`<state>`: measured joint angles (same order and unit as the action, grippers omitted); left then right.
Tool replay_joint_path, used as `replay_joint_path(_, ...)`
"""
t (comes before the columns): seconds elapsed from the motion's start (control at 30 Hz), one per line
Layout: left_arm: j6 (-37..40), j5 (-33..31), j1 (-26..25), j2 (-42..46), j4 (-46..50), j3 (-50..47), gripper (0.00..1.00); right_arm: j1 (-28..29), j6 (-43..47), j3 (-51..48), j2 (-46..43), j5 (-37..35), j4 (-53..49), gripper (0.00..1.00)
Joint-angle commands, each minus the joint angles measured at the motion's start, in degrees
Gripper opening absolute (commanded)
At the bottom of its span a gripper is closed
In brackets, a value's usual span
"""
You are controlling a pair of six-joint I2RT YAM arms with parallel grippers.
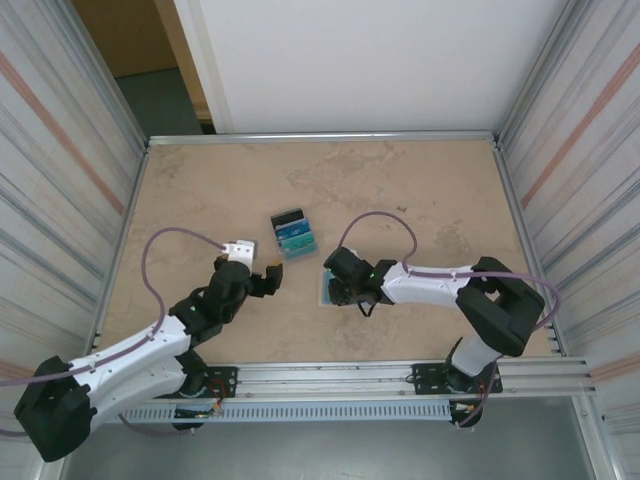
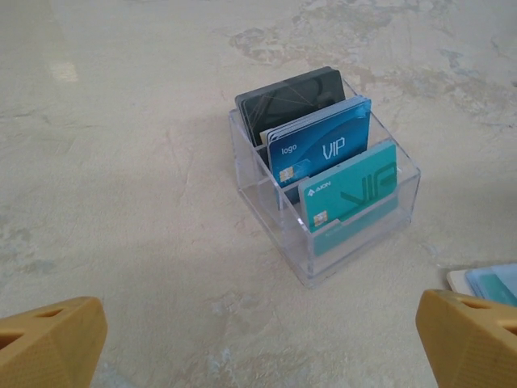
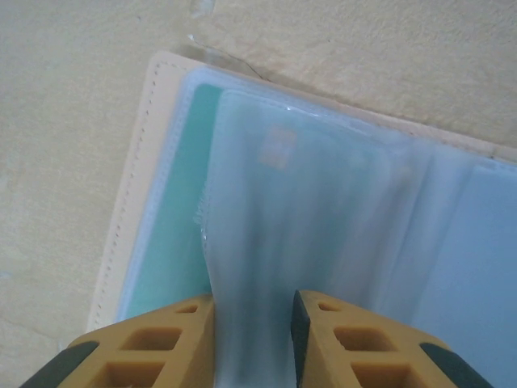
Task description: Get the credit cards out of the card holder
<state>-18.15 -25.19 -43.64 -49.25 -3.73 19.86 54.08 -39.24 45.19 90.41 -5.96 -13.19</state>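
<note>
Tan marbled desk [image 1: 200, 190] — card holder [image 3: 153, 186] lies open near the middle, by clear card box [image 2: 287, 246]. Right tool [image 3: 254, 323] narrow, straddling its clear sleeve, can't tell if gripping; left tool [image 1: 268, 282] wide, empty.

Card holder [image 1: 326, 291] lies seemingly right of card box [image 1: 292, 233].

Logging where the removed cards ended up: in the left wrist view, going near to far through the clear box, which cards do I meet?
In the clear box: teal card → blue card → black card.
</note>
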Motion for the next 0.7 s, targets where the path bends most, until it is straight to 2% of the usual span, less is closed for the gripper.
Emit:
replay_joint_path(0.0, 0.9, -2.4, -0.6, -0.2, -1.6, 2.1, 0.99, 0.5, 3.2, -1.8, -1.7, 3.5, -0.7, 0.29)
replay_joint_path(0.43, 0.7, -4.5, -2.2, 2.3, -1.5, 2.7, 0.99, 5.8, 7.8, -0.8, -2.6, 8.1, 1.6, 0.24)
replay_joint_path(0.67, 1.1, -5.5, -2.7, 3.0, -1.1, 3.2, 0.99, 6.1, 7.6, -0.2, -4.5, 3.0, -3.1, 0.28)
